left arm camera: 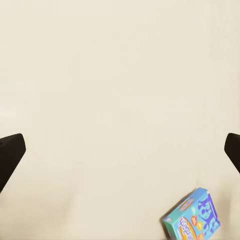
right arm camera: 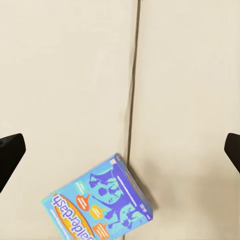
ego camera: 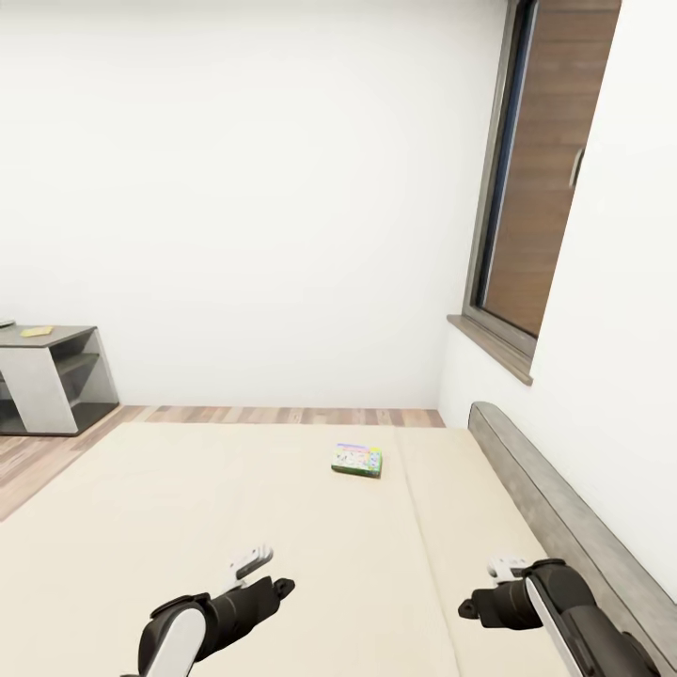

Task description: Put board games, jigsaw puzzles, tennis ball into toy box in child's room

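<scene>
Nearest to us, our left end effector and right end effector hovered over the wide beige mattress of the bed, both spread wide and holding nothing. A small blue rectangular board game box lay flat on the mattress against its centre seam, below the right end effector. Farther on, a yellow-green-red flat game box rested near the mattress's far edge, beside the seam. Beyond stood the grey bench wing at the far left.
</scene>
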Controlling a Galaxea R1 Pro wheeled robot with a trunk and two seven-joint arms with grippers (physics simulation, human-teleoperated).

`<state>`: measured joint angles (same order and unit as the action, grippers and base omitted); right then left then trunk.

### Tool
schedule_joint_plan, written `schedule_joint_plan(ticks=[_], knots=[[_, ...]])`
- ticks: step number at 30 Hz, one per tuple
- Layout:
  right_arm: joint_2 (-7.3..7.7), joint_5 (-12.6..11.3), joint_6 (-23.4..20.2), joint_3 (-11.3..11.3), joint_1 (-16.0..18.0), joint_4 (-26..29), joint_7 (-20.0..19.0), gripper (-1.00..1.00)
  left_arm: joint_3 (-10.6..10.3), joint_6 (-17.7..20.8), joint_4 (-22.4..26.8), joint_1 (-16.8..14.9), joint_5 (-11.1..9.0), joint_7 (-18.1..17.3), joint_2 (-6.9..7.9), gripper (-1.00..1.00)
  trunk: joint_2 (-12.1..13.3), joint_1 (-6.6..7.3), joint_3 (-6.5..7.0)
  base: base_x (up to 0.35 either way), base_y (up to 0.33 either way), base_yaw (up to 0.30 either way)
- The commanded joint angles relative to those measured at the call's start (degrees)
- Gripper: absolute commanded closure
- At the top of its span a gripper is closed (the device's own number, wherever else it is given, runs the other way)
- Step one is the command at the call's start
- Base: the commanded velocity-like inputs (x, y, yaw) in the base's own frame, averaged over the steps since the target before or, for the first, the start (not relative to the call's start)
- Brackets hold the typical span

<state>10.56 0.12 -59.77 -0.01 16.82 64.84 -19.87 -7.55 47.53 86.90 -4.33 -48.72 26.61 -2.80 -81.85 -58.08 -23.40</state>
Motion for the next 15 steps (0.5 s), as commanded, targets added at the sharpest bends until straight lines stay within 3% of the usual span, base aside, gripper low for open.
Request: schedule_joint_plan(ticks=[1, 15], knots=[[0.01, 0.04, -0.23, 0.02, 0.0, 0.01, -0.13, -1.0, -0.08, -0.03, -0.1, -0.03, -0.63, 0.56, 0.36, -1.0, 0.37, 0.23, 0.12, 0.0, 0.0, 0.0], [0.08, -0.07, -0.23, 0.09, -0.13, -0.13, -0.16, -1.0, -0.38, -1.03, -0.71, 0.05, -0.64, 0.47, 1.65, -1.0, 5.19, 2.86, 2.2, 0.0, 0.0, 0.0]])
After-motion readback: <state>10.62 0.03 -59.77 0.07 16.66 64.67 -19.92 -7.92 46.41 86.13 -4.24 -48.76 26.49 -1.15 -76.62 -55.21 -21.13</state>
